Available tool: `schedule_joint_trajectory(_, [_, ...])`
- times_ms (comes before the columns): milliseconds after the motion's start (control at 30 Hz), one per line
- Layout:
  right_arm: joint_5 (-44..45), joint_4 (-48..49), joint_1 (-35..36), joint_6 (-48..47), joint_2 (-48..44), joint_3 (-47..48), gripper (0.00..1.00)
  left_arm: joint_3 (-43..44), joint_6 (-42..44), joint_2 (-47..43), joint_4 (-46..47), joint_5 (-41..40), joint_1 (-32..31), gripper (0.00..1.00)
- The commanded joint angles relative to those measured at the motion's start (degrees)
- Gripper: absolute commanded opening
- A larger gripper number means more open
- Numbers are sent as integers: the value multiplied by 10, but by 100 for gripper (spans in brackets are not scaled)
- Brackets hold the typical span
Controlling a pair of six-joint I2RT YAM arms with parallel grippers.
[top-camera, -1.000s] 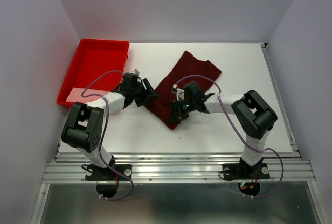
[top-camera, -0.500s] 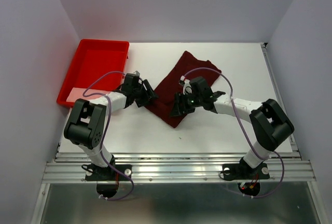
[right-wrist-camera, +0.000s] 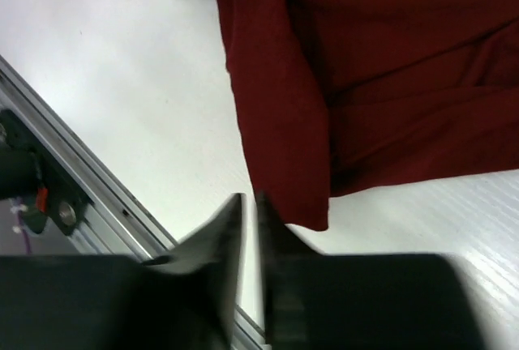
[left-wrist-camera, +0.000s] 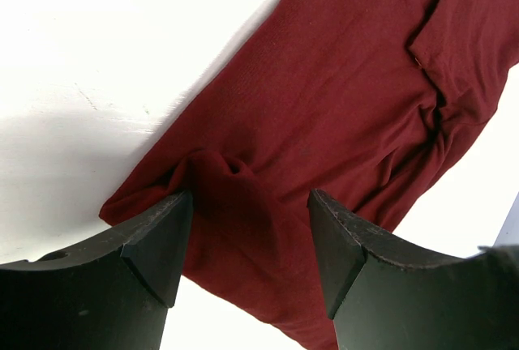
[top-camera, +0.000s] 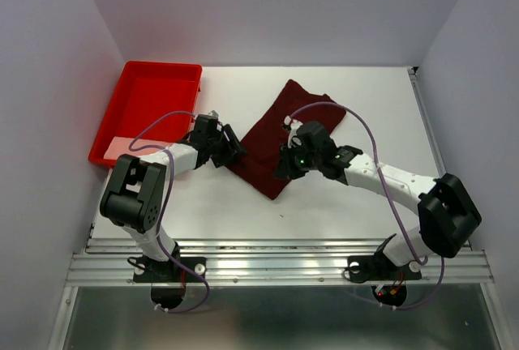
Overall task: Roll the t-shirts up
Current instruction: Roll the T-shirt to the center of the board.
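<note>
The dark maroon t-shirt (top-camera: 280, 127) lies folded into a long strip, slanting across the middle of the white table. My left gripper (top-camera: 233, 149) is open at the strip's left edge. In the left wrist view its fingers straddle a small bunched fold of the t-shirt (left-wrist-camera: 340, 99) low over the cloth, and the gripper (left-wrist-camera: 247, 204) holds nothing. My right gripper (top-camera: 284, 167) hovers over the strip's near end. In the blurred right wrist view the right gripper (right-wrist-camera: 250, 200) is shut to a thin slit with bare table showing through, just left of the t-shirt's (right-wrist-camera: 365, 66) near corner.
A bright red plastic tray (top-camera: 162, 66) stands at the back left, beside the left arm. A metal rail (top-camera: 276, 262) runs along the near table edge and shows in the right wrist view (right-wrist-camera: 49, 180). White walls close in the sides and back.
The right arm has stretched out, its elbow swinging to the right, while its gripper stayed near the shirt's near end, opening briefly and shutting again. The left gripper has hardly moved.
</note>
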Motion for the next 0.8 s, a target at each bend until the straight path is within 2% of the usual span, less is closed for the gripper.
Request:
schedule_joint_trajectory(0, [59,-21,38,-5,15,23,5,17,15,-9,-17,-17,2,70])
schedule_joint_trajectory(33, [59,-19,38,-4,24,26,1,17,17,-9,-20,-18,2,70])
schedule_joint_trajectory(200, [87,-9,38,29,75,30,1,26,18,-20,-36,-25,2,70])
schedule_joint_trajectory(333, [143,-13,38,42,126,48,1,37,24,-38,-56,-36,2,70])
schedule_joint_trajectory(433, [163,-14,38,39,163,73,1,43,31,-79,-85,-42,2,70])
schedule_joint_trajectory(600, [187,-14,38,34,178,85,1,35,39,-119,-97,-48,-3,70])
schedule_joint_trajectory(767, [191,-14,38,31,175,80,1,32,40,-111,-90,-26,-29,69])
